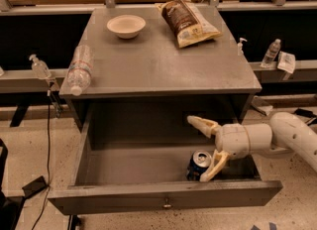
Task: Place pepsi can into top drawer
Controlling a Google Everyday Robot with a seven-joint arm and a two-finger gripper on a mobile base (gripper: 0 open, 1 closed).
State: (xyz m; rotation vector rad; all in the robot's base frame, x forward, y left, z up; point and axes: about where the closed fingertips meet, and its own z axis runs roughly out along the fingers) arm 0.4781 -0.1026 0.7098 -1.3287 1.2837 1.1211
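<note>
A clear water bottle [80,69] lies on its side at the left edge of a grey desk [163,68]. Toward the back of the desk top sit a pale bowl [126,26] and, to its right, a brown chip bag [188,22]. Below, the top drawer [133,167] is pulled open. The pepsi can [199,165] stands upright inside it, lower centre-right of the frame. The gripper [197,148] reaches in from the right, fingers spread wide, grasping nothing; its lower finger [213,166] seems to touch the can's right side.
</note>
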